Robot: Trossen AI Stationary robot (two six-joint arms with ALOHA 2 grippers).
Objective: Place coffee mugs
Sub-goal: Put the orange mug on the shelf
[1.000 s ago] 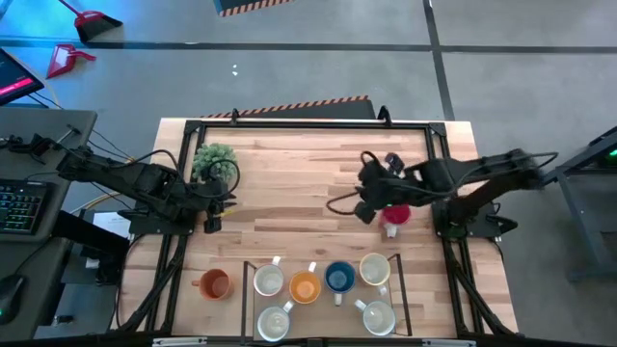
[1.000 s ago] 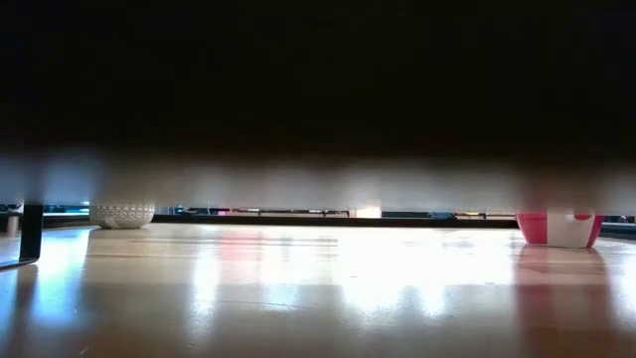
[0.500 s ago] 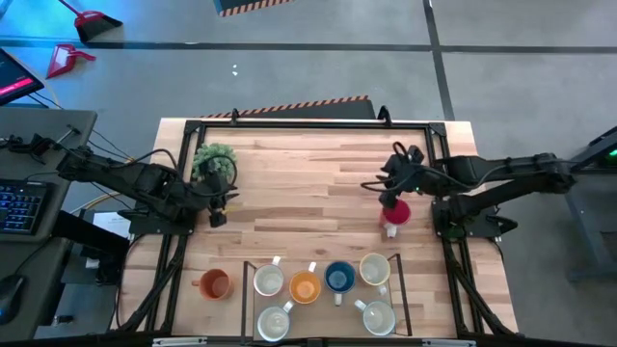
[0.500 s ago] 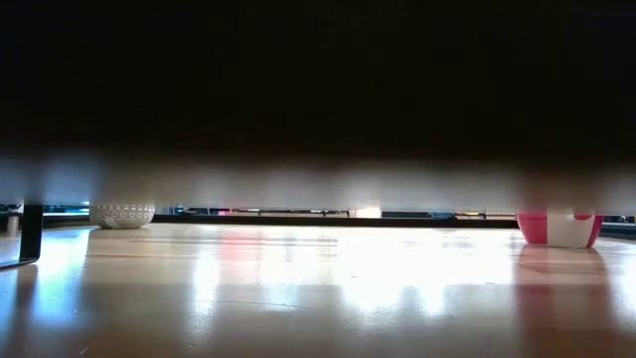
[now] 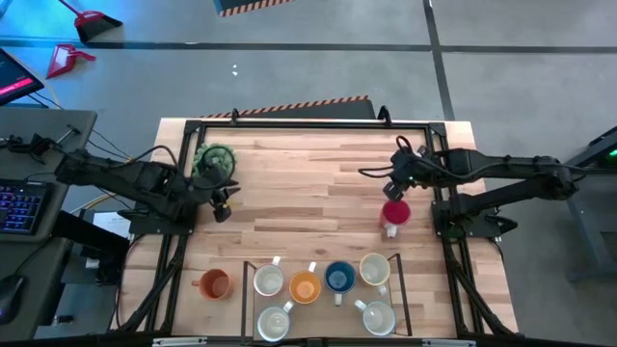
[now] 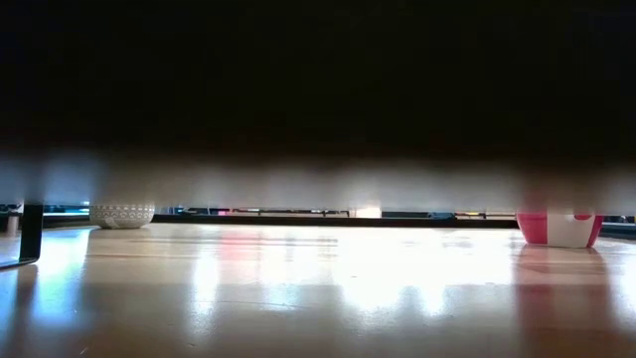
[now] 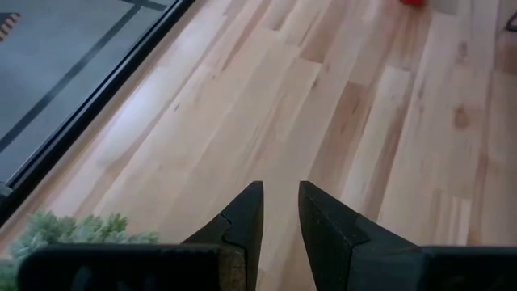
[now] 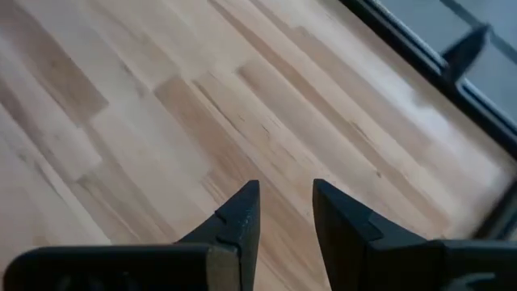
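A red mug [image 5: 395, 214] stands upright on its base at the right of the wooden table, also seen in the low view [image 6: 558, 229]. Several more mugs, white [image 5: 269, 280], orange [image 5: 305, 287], blue [image 5: 338, 279] and cream [image 5: 374, 270], stand inside a black wire frame [image 5: 245, 289] at the near edge. Another orange mug [image 5: 214, 284] stands just left of the frame. My right gripper [image 5: 398, 179] hovers a little beyond the red mug, open and empty [image 8: 284, 202]. My left gripper [image 5: 222, 207] hangs open and empty [image 7: 280, 204] at the table's left.
A bushy green plant [image 5: 214, 159] in a white pot [image 6: 121, 215] stands at the far left, close to my left gripper. Black rails [image 5: 308, 123] run along the table's edges. Bare wood lies across the middle of the table [image 5: 308, 193].
My right gripper has drawn back from the left side of the red mug toward the table's far right, staying open. The red mug has stayed where it stood.
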